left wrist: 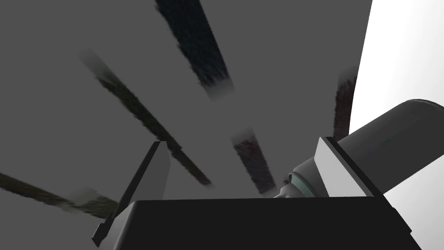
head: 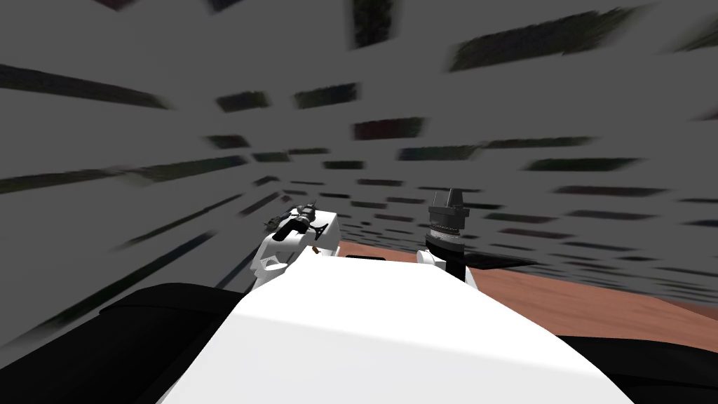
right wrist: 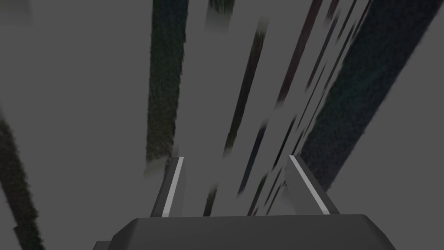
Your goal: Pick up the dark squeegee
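grip: left gripper [left wrist: 241, 141] and right gripper [right wrist: 236, 157] are both gaping, holding nothing | dark squeegee: place cannot be told | risk: grey dark-streaked flat surface [right wrist: 86, 87] is lying ahead of the blades (reaching blind could be ramming it)

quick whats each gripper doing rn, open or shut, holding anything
Left gripper: open, holding nothing.
Right gripper: open, holding nothing.
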You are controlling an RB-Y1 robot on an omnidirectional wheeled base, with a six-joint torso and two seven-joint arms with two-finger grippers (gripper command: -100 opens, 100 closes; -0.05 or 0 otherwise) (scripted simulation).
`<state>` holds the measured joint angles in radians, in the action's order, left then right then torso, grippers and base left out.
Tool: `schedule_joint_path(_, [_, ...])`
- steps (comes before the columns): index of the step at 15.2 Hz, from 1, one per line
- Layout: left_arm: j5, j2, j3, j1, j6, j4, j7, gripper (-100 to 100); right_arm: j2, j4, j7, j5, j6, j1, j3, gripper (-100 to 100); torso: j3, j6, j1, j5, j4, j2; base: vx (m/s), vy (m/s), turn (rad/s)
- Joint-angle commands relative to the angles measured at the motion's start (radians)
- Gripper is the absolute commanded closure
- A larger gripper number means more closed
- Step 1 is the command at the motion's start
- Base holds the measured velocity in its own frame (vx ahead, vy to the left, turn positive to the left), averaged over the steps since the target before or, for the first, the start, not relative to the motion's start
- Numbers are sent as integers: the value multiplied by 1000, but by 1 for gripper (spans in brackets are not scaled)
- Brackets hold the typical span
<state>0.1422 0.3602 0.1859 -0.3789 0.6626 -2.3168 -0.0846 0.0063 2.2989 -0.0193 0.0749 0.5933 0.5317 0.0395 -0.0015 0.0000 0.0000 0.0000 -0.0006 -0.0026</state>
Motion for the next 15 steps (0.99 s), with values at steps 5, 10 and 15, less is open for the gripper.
schedule_joint_path(5, [8, 0, 12, 2, 118, 1, -12, -100, 0, 0, 0, 0, 0, 0, 0, 0, 0, 0, 0, 0, 0, 0, 32, 1, 2])
schedule_joint_path(10, [25, 1, 34, 13, 225, 5, -27, -100, 0, 0, 0, 0, 0, 0, 0, 0, 0, 0, 0, 0, 0, 1, 27, 0, 3])
schedule_joint_path(15, [33, 1, 45, 18, 315, 7, -34, -100, 0, 0, 0, 0, 0, 0, 0, 0, 0, 0, 0, 0, 0, 1, 28, -1, 3])
